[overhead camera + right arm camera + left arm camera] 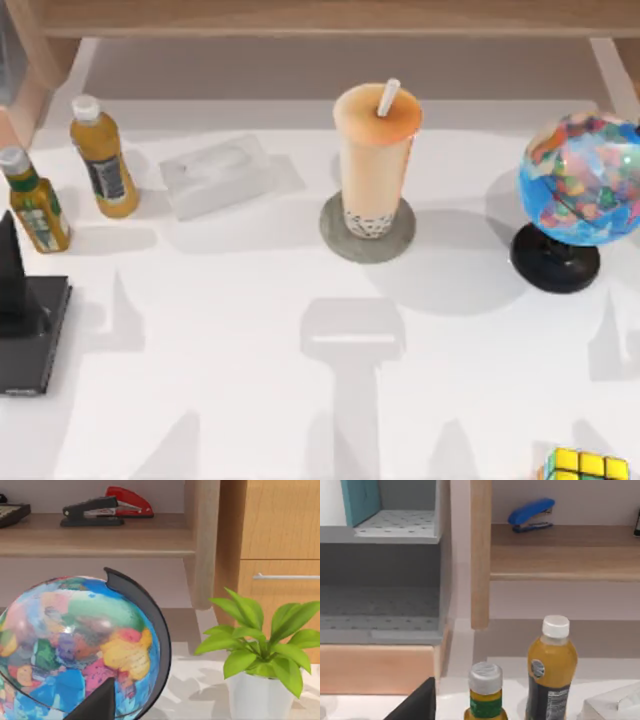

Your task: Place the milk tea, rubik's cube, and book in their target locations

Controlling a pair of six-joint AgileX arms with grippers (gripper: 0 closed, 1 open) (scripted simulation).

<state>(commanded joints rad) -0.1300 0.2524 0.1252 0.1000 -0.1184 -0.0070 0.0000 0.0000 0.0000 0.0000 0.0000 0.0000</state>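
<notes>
Left arm: the left pincer (415, 705) appears in the left wrist view as a matte black, wedge-shaped part that rises to a blunt point at the frame's lower edge. The wrist is held roughly level, so its camera looks outward past the pincer, not down.

Right arm: the right pincer (97, 702) appears in the right wrist view as a similar matte black wedge with a pointed tip. This wrist is also roughly level.

Nothing is seen held by either pincer.
</notes>
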